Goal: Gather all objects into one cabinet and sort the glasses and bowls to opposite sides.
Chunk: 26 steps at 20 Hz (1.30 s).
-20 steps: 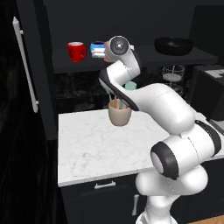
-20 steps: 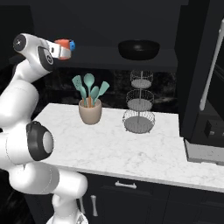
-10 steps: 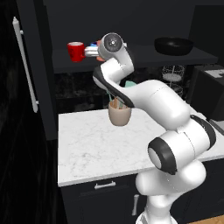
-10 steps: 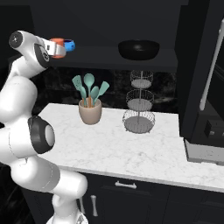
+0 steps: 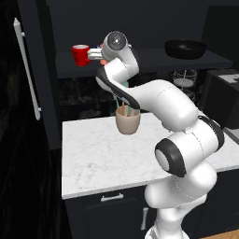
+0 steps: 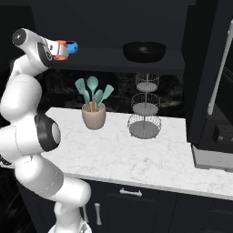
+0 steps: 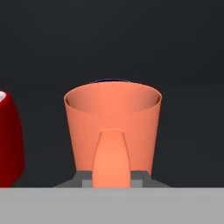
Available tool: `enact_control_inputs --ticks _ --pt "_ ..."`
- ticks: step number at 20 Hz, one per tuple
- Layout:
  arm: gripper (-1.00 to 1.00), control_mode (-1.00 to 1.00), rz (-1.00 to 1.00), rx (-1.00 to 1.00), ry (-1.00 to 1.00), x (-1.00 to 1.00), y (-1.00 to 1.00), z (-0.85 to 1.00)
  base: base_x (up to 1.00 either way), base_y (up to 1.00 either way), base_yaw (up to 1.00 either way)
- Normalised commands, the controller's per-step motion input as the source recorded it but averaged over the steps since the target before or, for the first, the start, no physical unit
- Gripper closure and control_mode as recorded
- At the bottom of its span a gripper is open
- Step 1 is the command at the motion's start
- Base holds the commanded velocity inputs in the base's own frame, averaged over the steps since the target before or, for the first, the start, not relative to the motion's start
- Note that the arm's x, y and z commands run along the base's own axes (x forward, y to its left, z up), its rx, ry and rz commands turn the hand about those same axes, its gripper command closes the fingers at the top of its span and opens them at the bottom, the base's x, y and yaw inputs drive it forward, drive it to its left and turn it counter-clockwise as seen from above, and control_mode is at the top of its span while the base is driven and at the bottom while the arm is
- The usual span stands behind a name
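My gripper (image 7: 111, 181) is shut on the handle of the orange mug (image 7: 113, 127), which stands upright at the left end of the cabinet shelf (image 5: 154, 59). The red mug (image 7: 8, 140) is just to its left, with a small gap between them. From the left base view, the gripper (image 5: 96, 55) reaches right up to the red mug (image 5: 80, 54). The small blue bowl (image 6: 73, 46) sits right behind the orange mug (image 6: 60, 47), and only its rim shows in the hand view. The wide black bowl (image 5: 185, 48) rests on the right side of the shelf.
The cabinet door stands open at the left with its long white handle (image 5: 27, 70). On the marble counter (image 5: 93, 158) below are a beige crock of teal spatulas (image 6: 93, 113) and a wire tiered basket (image 6: 145, 109). A second white handle (image 6: 219, 68) is at the right.
The hand has carried the orange mug leftward along the shelf, closing in on the red mug. The black bowl and the things on the counter have not moved.
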Motion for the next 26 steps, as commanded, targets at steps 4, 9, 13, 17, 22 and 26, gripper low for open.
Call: enact_control_inputs --ticks 4,9,13,17,22,26 --pt "1.00 -1.00 0.01 0.00 0.00 0.22 0.12 -0.07 0.00 0.00 0.00" --pt "1.00 -1.00 0.01 0.00 0.00 0.11 0.08 -0.04 0.00 0.00 0.00" --pt "1.00 -1.00 0.01 0.00 0.00 0.07 0.00 -0.07 0.00 0.00 0.00" --pt "-1.00 -1.00 0.01 0.00 0.00 0.03 0.00 -0.01 0.00 0.00 0.00" --pt "-1.00 -1.00 0.00 0.00 0.00 0.00 0.00 -0.01 0.00 0.00 0.00" --pt "-1.00 -1.00 0.00 0.00 0.00 0.00 -0.01 0.00 0.00 0.00 0.00"
